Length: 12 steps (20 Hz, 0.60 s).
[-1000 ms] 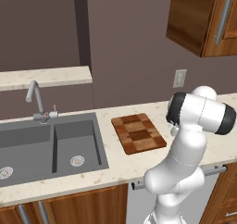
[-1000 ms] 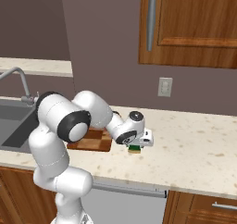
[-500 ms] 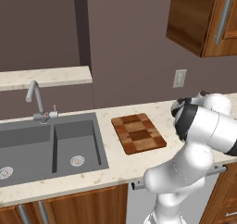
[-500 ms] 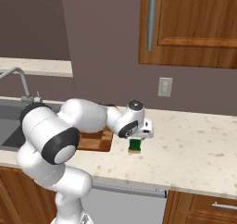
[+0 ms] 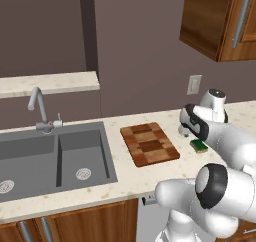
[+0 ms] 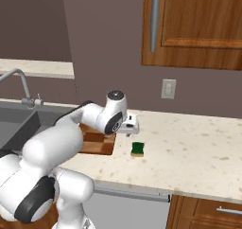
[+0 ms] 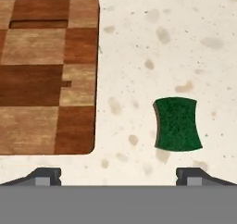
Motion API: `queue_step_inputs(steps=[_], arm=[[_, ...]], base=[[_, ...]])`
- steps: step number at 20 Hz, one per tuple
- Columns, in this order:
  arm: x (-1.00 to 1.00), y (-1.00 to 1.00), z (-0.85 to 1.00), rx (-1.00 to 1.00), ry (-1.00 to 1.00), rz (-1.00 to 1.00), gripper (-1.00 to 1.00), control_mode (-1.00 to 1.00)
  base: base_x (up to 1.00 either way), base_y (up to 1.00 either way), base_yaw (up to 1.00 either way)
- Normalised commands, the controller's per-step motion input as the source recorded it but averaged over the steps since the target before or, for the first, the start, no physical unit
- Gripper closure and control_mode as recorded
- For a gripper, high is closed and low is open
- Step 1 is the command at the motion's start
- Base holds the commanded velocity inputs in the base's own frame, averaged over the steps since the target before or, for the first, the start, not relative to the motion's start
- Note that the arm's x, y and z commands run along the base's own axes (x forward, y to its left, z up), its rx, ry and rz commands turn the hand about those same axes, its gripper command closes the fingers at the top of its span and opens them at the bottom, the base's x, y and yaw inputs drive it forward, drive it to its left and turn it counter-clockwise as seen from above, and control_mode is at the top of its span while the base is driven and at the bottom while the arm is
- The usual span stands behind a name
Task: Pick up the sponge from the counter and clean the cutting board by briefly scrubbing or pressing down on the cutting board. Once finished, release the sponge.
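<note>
Checkered cutting board [image 7: 46, 75], left edge cropped

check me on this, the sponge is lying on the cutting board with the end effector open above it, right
Not quite. The sponge lies on the counter, beside the cutting board and apart from it, as the hand view shows. The rest holds: the end effector is open above it.

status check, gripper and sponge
Gripper open, holding nothing. Sponge flat on counter, beside cutting board, not on it. Nothing between them.
</note>
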Motion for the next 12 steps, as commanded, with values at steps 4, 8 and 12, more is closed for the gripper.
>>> queue_step_inputs(steps=[4, 8, 12], arm=[[-0.40, 0.68, 0.69, 0.01, 0.00, -0.03, -1.00, -1.00], [-0.33, 0.49, 0.81, 0.03, 0.00, -0.04, -1.00, -1.00], [-0.43, 0.31, 0.72, 0.05, 0.00, -0.03, -1.00, -1.00]], base=[[0.00, 0.00, 0.00], [0.00, 0.00, 0.00], [0.00, 0.00, 0.00]])
